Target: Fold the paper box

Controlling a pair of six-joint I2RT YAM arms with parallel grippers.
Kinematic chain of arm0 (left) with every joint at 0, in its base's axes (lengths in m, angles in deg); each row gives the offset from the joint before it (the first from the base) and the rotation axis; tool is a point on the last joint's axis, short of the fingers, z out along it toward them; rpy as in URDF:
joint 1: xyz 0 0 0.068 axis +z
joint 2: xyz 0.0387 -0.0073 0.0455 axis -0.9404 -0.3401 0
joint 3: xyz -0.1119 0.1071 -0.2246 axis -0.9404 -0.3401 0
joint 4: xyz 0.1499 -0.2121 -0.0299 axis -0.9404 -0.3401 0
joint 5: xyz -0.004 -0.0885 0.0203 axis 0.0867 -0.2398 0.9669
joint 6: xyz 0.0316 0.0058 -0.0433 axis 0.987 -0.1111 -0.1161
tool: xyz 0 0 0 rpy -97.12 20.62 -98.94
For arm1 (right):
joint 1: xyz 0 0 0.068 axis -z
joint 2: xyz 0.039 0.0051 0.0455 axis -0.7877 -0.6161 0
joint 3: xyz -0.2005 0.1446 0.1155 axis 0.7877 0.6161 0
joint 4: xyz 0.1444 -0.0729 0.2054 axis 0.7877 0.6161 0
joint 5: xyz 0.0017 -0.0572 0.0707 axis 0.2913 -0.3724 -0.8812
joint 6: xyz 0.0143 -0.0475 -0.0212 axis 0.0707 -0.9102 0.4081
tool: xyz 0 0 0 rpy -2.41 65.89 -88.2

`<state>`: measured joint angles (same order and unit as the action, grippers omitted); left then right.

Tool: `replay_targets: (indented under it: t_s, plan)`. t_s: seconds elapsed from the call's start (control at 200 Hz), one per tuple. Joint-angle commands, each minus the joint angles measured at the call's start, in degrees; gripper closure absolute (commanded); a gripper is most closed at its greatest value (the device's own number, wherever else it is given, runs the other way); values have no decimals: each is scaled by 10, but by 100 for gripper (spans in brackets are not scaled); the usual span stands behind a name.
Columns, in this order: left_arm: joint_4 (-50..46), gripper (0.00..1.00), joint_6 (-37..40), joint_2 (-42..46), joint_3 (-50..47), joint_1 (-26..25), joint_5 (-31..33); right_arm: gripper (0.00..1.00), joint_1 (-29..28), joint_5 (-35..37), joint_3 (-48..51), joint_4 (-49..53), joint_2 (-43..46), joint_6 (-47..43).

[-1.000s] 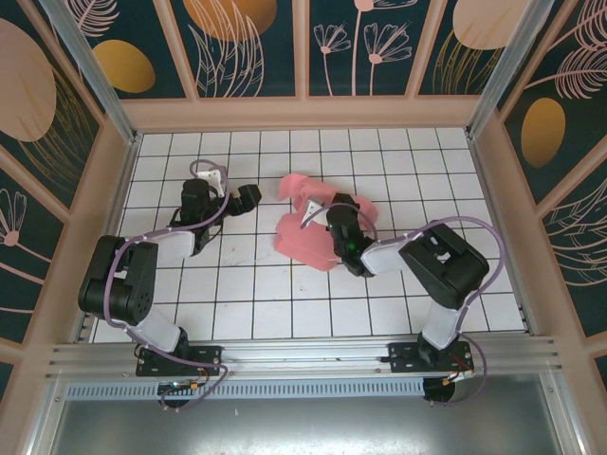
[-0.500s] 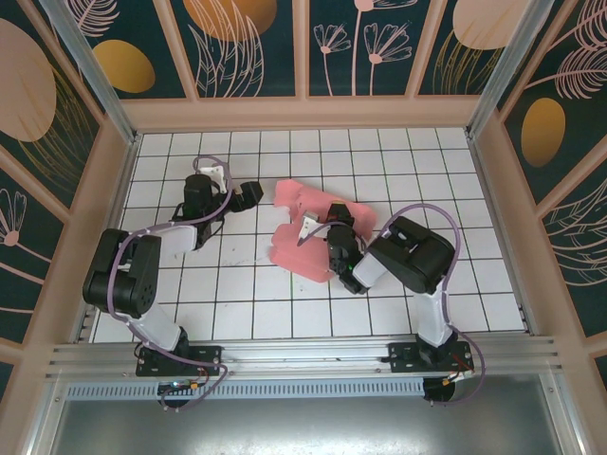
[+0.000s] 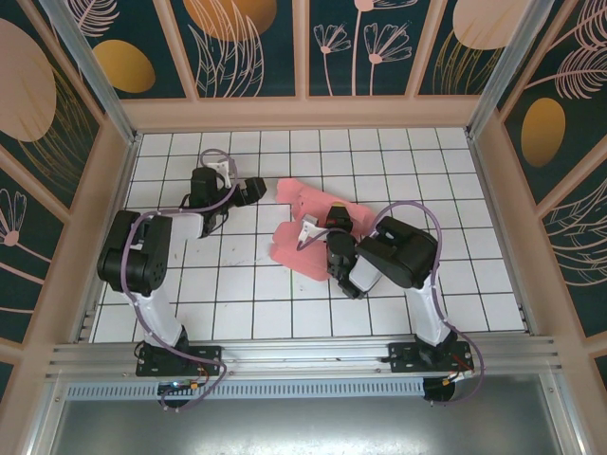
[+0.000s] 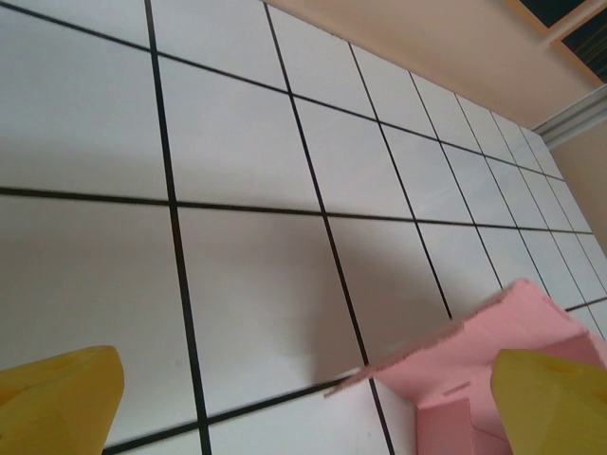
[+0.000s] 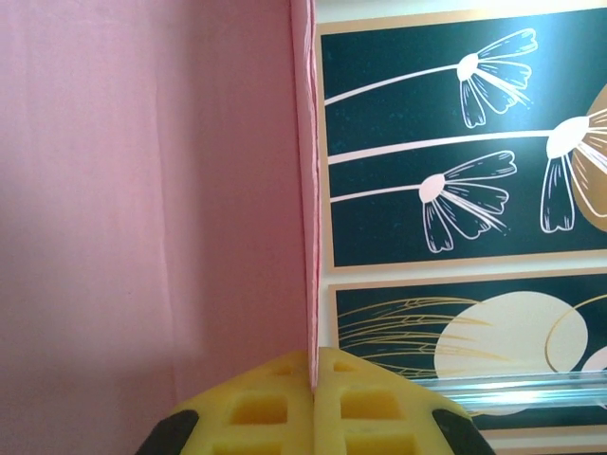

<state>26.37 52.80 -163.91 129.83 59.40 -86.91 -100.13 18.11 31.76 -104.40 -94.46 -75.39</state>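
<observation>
One edge of paper box pinched by right gripper, left gripper spread wide, seemingly beside box corner

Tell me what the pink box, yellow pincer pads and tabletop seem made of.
The box: thin matte pink card, seemingly; its pinched edge looks sheet-thin. Yellow pads: matte, moulded square recesses, probably rubber or plastic. Table: smooth white, black grid lines, faint sheen; tile or laminate, unclear.

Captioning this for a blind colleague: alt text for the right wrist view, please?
The right end effector pinches the edge of the pink paper box with its yellow fingertips; the sheet spreads left, and a dark wall panel with pale flowers stands on the right.
</observation>
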Motion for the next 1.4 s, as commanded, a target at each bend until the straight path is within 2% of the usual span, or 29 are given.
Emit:
replay_targets:
  t_s: [0.0,0.185,0.29,0.355,0.465,0.621,0.696,0.811,0.916,1.081,1.396]
  plan:
    - [-13,1,-6,-25,30,7,-14,100,-6,16,12,-45,-24,-3]
    - [-58,2,14,-64,84,8,-17,100,-14,20,6,-48,-31,-3]
    - [-103,12,63,-86,122,8,11,100,-19,23,6,-50,-28,0]
    - [-155,15,96,-108,166,7,8,100,-21,23,5,-49,-28,3]
    - [-207,19,145,-139,225,6,-23,100,-23,22,1,-48,-26,5]
    - [-273,22,239,-169,281,-1,-120,100,-23,20,-4,-46,-27,7]
    - [-274,25,271,-170,283,-6,-143,100,-24,19,-4,-47,-27,6]
    - [-272,25,324,-168,273,-18,-138,100,-23,18,-5,-47,-28,7]
    - [-264,26,354,-161,258,-32,-180,100,-23,19,-4,-47,-30,9]
    - [-255,26,368,-147,232,-44,-211,100,-23,22,-2,-49,-30,12]
    - [-240,26,373,-117,173,-60,-220,100,-21,18,-6,-47,-36,16]
